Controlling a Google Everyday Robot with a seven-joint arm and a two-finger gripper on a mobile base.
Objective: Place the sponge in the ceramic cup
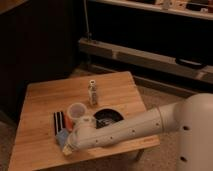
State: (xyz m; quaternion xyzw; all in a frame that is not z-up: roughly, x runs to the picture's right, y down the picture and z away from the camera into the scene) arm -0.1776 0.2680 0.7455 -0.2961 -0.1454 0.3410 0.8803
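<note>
Your claw [67, 149] sits at the sponge [61, 136], near left; whether it grips, I cannot tell. The pad looks soft and light, so pinch it gently across its middle.

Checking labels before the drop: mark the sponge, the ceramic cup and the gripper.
sponge [61, 136], camera view, its visible blue top.
ceramic cup [75, 114], camera view, its front wall below the rim.
gripper [67, 149], camera view, its tip, just in front of the sponge.
</note>
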